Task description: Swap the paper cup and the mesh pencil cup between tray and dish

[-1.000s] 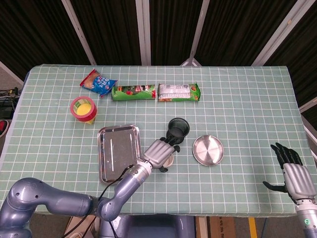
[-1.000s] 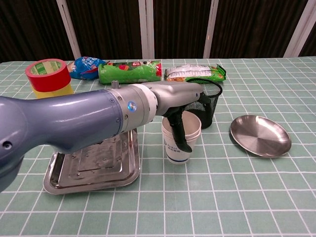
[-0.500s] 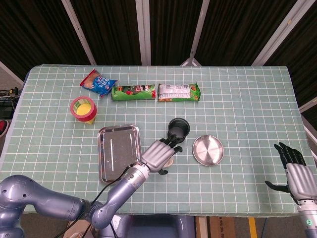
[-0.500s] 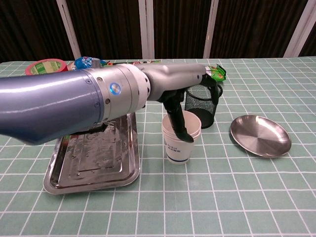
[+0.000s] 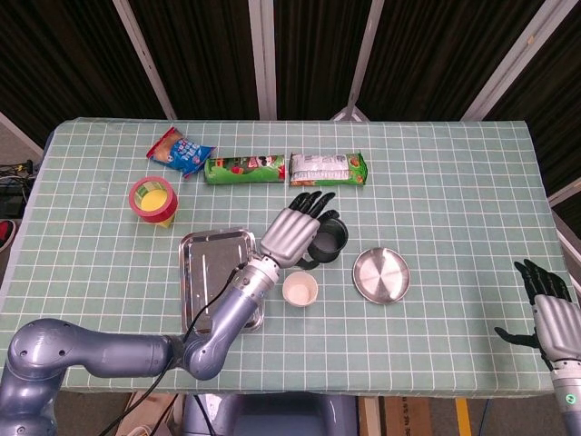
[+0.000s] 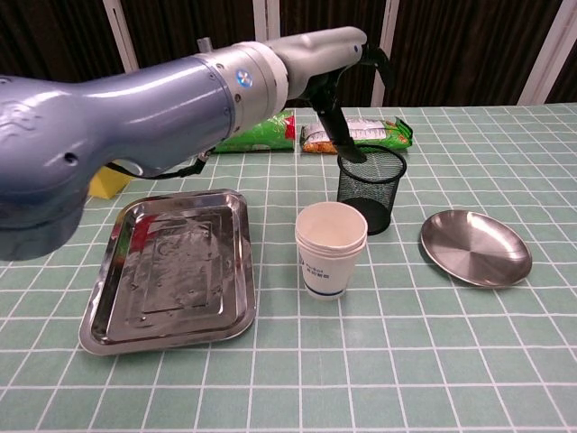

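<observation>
The white paper cup [image 5: 300, 290] [image 6: 331, 248] stands upright on the table between the steel tray [image 5: 207, 292] [image 6: 171, 266] and the round steel dish [image 5: 381, 274] [image 6: 475, 246]. Both tray and dish hold nothing. The black mesh pencil cup [image 5: 330, 242] [image 6: 370, 188] stands just behind the paper cup, also on the table. My left hand [image 5: 292, 234] [image 6: 329, 68] hangs raised above the mesh cup's left rim, fingers stretched out, holding nothing. My right hand [image 5: 550, 313] is open, off the table's front right corner.
Along the far side lie a blue snack bag [image 5: 180, 151], a green tube [image 5: 245, 169] and a green packet [image 5: 327, 168] [image 6: 361, 133]. A red tape roll on a yellow object [image 5: 152, 200] stands left of the tray.
My left hand has let go of the paper cup and risen up and back, over the mesh cup. The paper cup stays where it stood. My right hand drifted slightly to the right.
</observation>
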Controlling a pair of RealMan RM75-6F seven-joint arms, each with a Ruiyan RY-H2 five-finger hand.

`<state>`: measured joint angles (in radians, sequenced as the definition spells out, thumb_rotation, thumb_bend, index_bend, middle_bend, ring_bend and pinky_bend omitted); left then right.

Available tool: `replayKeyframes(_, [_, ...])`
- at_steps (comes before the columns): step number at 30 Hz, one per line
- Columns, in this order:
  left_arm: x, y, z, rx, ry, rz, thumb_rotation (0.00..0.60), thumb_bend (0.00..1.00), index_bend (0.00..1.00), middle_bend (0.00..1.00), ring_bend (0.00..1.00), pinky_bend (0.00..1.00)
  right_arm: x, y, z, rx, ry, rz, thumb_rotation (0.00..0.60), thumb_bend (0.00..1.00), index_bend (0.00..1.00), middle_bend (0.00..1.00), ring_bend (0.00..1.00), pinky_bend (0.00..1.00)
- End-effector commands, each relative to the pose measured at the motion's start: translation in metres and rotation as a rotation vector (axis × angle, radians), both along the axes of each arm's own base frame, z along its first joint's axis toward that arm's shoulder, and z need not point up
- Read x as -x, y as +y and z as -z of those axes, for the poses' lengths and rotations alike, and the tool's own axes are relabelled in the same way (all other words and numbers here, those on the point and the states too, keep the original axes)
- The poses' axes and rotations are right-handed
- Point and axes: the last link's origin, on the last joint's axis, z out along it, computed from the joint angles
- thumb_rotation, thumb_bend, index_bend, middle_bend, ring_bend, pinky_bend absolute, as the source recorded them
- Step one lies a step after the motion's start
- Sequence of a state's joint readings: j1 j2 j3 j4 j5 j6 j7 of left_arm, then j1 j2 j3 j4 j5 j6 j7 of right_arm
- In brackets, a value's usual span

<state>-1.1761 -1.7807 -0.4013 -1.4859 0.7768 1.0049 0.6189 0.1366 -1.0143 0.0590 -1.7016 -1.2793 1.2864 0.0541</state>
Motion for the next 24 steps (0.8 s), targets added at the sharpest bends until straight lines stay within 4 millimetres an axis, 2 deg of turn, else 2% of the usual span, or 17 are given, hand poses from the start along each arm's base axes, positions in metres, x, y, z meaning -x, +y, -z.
replayKeyframes(1, [-0.008,0.012,0.021,0.063,-0.003,-0.032,0.6,0.0,0.21,0.0,0.0,0.06,0.002,-0.002,0.0,0.002,0.005,0.008,0.6,0.0,0.05,0.0,0.0,0.0])
replayKeyframes(13, [-0.013,0.028,0.059,0.084,0.001,-0.031,0.6,0.0,0.2,0.0,0.0,0.01,0.006,-0.002,-0.004,0.017,0.012,0.034,0.6,0.0,0.05,0.0,0.0,0.0])
replayKeyframes(20, [-0.005,0.03,0.085,0.113,0.026,-0.049,0.6,0.0,0.2,0.0,0.0,0.01,0.006,-0.002,-0.005,0.017,0.011,0.039,0.6,0.0,0.05,0.0,0.0,0.0])
replayKeyframes(22, [-0.003,0.029,0.093,0.132,0.035,-0.055,0.6,0.0,0.2,0.0,0.0,0.03,0.006,-0.002,-0.005,0.022,0.008,0.038,0.6,0.0,0.05,0.0,0.0,0.0])
replayKeyframes(24, [-0.002,0.029,0.098,0.135,0.043,-0.053,0.6,0.04,0.2,0.01,0.0,0.09,0.006,-0.002,-0.005,0.023,0.009,0.037,0.6,0.0,0.05,0.0,0.0,0.0])
